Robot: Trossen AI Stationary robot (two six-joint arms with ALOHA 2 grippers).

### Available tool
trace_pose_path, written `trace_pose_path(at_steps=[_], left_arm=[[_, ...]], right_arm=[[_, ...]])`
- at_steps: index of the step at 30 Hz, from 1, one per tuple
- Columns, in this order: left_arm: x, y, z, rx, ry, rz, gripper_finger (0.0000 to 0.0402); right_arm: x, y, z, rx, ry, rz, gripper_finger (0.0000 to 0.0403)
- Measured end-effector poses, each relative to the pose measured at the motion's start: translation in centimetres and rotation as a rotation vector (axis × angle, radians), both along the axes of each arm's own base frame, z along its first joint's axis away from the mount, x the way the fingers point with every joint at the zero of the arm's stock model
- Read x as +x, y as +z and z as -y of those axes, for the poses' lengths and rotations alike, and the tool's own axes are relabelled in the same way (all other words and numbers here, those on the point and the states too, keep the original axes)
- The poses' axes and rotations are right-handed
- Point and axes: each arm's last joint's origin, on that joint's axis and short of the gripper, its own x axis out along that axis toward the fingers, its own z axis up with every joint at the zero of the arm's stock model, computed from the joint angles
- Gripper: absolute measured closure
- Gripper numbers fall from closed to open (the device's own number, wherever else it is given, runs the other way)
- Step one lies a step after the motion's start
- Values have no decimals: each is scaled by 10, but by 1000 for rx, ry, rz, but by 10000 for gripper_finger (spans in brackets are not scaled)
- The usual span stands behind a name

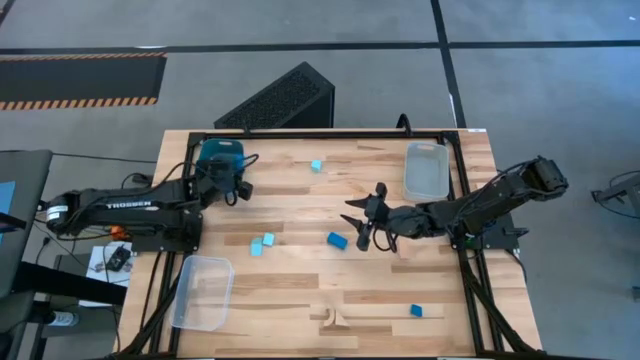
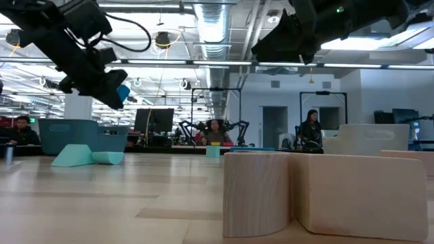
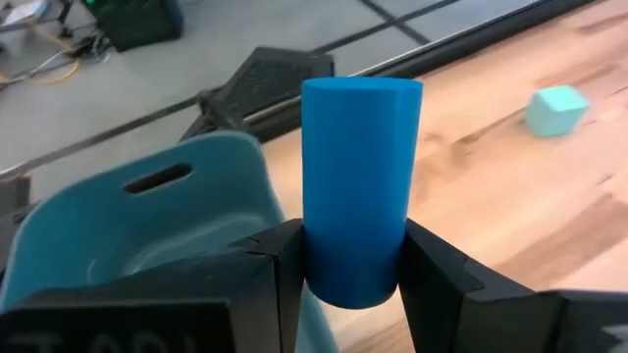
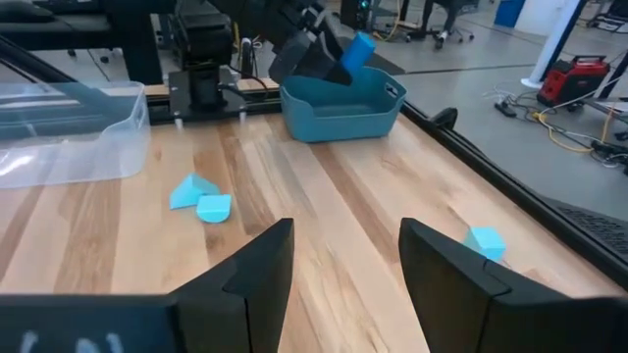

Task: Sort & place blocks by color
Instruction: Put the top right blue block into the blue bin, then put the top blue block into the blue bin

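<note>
The step in hand looks like a drop-off: the left gripper (image 3: 353,270) is clenched on a dark blue cylinder block (image 3: 360,186), which stands upright between its fingers, just beside the rim of the teal bin (image 3: 147,221). In the high view that gripper (image 1: 232,188) sits in the upper left of the frame, at the near edge of the teal bin (image 1: 215,150), with the left arm stretched in from the left border. In the right wrist view the blue block (image 4: 358,49) hangs tilted above the teal bin (image 4: 343,108). The next move probably calls for carrying the block a little further over the bin's opening and then letting go, so that it falls inside and does not catch the rim.

The right gripper (image 1: 368,220) waits near the centre of the high view, its fingers spread wide and holding nothing, the right arm reaching in from the right border. A blue block (image 1: 337,240) lies just beside it, to the lower left.

Still unsorted on the wood table (image 1: 300,210): a pair of light turquoise blocks (image 1: 262,243) left of centre, a turquoise cube (image 1: 316,166) toward the top, a blue block (image 1: 416,311) at lower right, and pale wooden blocks (image 1: 328,318) near the bottom edge. Two clear trays stand by, one (image 1: 427,170) at upper right, one (image 1: 203,292) at lower left.
</note>
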Motion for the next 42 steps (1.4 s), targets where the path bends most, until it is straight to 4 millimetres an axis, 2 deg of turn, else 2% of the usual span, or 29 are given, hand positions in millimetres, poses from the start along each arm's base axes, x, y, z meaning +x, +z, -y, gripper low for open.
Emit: trace_pose_path(at_steps=[17, 24, 30, 36, 42], left_arm=[[-17, -10, -10, -88, 173, -67, 288], [-19, -11, -12, -113, 181, -62, 254], [-20, -11, -12, -119, 184, -67, 238], [-19, -9, -12, -105, 153, -104, 237], [-11, 8, -7, -42, -8, -149, 236]], right_arm=[[1, -3, 11, -10, -19, -38, 193], [-1, -4, 8, -11, -2, -58, 194], [-8, 7, 8, -6, 4, -37, 194], [-20, 18, 12, 37, -17, -21, 194], [-19, 0, 21, 182, -117, -89, 194]])
